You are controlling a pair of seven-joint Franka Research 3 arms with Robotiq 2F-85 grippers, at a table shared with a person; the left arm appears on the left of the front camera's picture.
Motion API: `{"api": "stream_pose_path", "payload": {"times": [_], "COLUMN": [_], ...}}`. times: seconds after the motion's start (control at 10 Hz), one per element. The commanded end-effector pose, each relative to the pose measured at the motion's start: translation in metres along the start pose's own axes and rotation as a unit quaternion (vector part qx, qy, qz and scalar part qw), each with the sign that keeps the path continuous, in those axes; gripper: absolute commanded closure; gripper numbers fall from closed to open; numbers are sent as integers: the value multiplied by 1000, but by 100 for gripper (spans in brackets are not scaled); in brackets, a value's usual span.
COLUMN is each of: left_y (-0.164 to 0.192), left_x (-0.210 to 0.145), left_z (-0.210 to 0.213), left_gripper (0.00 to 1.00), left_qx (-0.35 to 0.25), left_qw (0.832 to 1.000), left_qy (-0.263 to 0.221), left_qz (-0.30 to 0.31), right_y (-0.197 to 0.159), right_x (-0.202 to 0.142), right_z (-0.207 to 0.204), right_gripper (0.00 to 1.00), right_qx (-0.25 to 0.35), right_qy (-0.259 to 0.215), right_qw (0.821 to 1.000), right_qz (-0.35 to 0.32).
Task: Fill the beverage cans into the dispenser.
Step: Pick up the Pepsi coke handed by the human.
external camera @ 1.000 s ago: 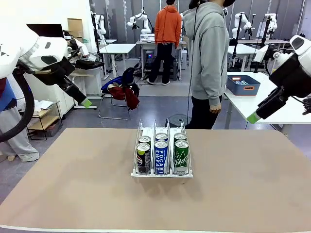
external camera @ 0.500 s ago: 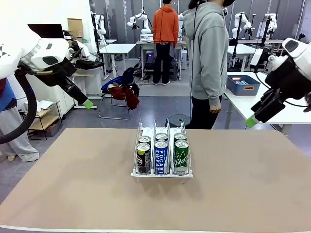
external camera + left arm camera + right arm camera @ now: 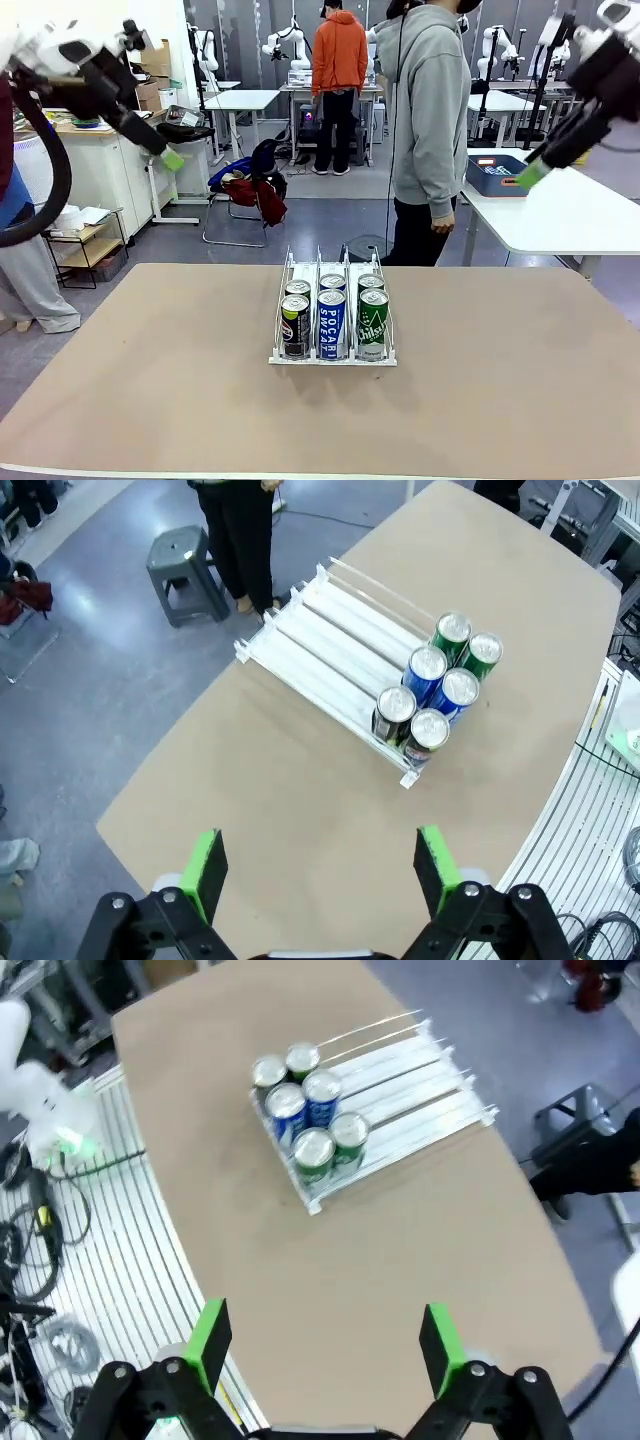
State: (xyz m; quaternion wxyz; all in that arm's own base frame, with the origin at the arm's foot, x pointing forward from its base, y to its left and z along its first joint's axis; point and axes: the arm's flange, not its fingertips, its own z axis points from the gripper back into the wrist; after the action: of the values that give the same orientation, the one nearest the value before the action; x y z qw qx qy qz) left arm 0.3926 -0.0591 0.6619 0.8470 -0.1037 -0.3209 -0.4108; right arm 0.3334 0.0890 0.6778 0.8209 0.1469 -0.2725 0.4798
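Observation:
The dispenser [image 3: 283,305] stands mid-table, a white wire-lane rack. Several beverage cans fill its front end in two rows: a dark can [image 3: 295,326], a blue can [image 3: 332,323] and a green can [image 3: 373,322] in front. My left gripper [image 3: 173,158] hangs high at the upper left, open and empty. High at the upper right, my right gripper [image 3: 533,175] is likewise open and empty. The left wrist view looks down between my left gripper [image 3: 320,865] onto the dispenser [image 3: 330,655] and cans [image 3: 457,690]. Beyond my right gripper [image 3: 325,1345] lie the dispenser [image 3: 420,1065] and cans [image 3: 313,1150].
A person in a grey hoodie [image 3: 432,110] stands at the table's far side. A blue bin [image 3: 499,176] sits on a white side table [image 3: 560,220] at the right. A grey stool [image 3: 185,570] stands on the floor beyond the table.
Both arms have lifted upward, away from the table; the right gripper rose most. The cans and dispenser have stayed put.

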Motion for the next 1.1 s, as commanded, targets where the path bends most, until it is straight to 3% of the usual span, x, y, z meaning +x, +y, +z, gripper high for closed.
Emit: {"api": "stream_pose_path", "payload": {"times": [0.0, 0.2, 0.4, 0.5, 1.0], "left_y": [1, 4, 1, 1, 1], "left_x": [7, 6, -4, 13, 13], "left_z": [16, 25, 20, 30, 30], "left_gripper": [0, 0, 0, 0, 0], "left_qx": [5, 17, 9, 21, 21], "left_qw": [1000, 999, 1000, 1000, 1000], "left_qy": [-16, -24, -21, -21, -21], "left_qz": [-26, -18, -5, -10, -10], "right_y": [1, -2, -17, -6, -6], "right_x": [13, 11, 3, 12, 13], "right_z": [33, 54, 48, 66, 66], "right_gripper": [0, 0, 0, 0, 0], "right_qx": [-30, -48, -48, -56, -58], "right_qy": [-26, -55, -67, -47, -51], "right_qw": [999, 996, 993, 996, 996], "right_qz": [-35, -50, -84, -44, -49]}}
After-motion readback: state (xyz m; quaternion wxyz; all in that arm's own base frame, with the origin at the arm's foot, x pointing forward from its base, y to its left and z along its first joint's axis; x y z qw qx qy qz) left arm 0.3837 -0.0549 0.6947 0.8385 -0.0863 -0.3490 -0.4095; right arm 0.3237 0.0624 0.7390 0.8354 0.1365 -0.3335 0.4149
